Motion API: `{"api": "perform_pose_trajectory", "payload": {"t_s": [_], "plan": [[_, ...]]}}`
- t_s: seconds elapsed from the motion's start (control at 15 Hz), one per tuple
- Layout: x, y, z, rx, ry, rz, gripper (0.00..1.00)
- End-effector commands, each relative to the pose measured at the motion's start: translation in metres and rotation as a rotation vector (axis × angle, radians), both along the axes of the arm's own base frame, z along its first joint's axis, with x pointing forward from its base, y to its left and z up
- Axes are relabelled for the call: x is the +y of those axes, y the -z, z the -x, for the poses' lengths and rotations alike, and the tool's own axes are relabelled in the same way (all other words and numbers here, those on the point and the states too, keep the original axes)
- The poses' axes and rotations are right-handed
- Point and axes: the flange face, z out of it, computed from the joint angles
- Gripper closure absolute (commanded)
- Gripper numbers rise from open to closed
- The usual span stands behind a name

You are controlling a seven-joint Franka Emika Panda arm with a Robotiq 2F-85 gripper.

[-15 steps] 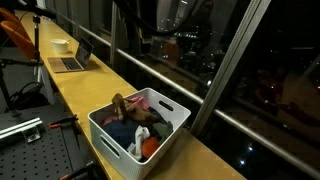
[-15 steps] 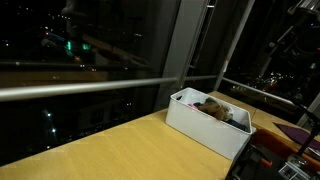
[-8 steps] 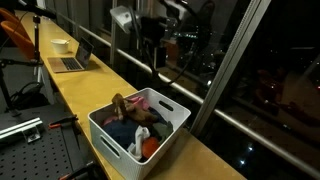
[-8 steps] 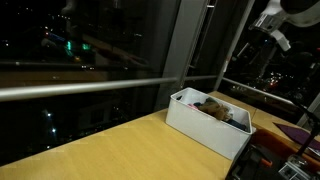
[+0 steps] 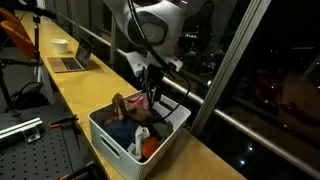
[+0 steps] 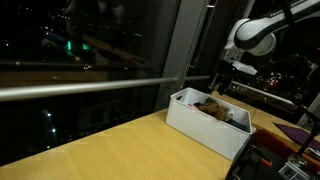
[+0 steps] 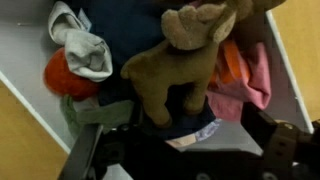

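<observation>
In an exterior view, the fingers (image 5: pixel 152 92) hung just above the white bin (image 5: pixel 108 140), over its far half. They stood spread apart and nothing was between them. The bin stood on the long yellow surface (image 5: pixel 70 92), beside the dark window. It was filled with mixed clothes, and the brown plush toy (image 5: pixel 124 102) lay on top of them, just below the fingers and not touching them. A pink cloth (image 5: pixel 141 100) lay next to the toy, and an orange piece (image 5: pixel 150 148) showed at the near corner of the bin. Well apart from the bin, further along the surface, an open laptop (image 5: pixel 72 60) and a small white bowl (image 5: pixel 60 45) stood.

In an exterior view from a different place, the fingers (image 6: pixel 219 86) were again directly above the bin (image 6: pixel 200 128), toward its far end. The plush toy (image 6: pixel 214 106) showed over the rim as a brown shape. From here I could not tell how wide the fingers were.

In the wrist view, the two dark fingers (image 7: pixel 95 155) came in at the lower edge, wide open and empty. The plush toy (image 7: pixel 172 68) lay in the middle of the bin (image 7: pixel 22 72), on dark blue clothes. The pink cloth (image 7: pixel 250 88) touched one side of the toy. On its opposite side, near the bin wall, lay a pale sock (image 7: pixel 86 52) and a red-orange piece (image 7: pixel 62 78). A corner of the surface (image 7: pixel 25 150) showed outside the bin.
</observation>
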Motion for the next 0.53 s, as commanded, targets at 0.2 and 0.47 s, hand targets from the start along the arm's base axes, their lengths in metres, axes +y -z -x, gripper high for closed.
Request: {"api": "perform_pose_trajectory", "payload": {"t_s": [0.2, 0.47], "plan": [[-0.007, 0.079, -0.004, 0.121, 0.033, 0.019, 0.00], [-0.028, 0.098, 0.002, 0.154, 0.037, 0.043, 0.01]]}}
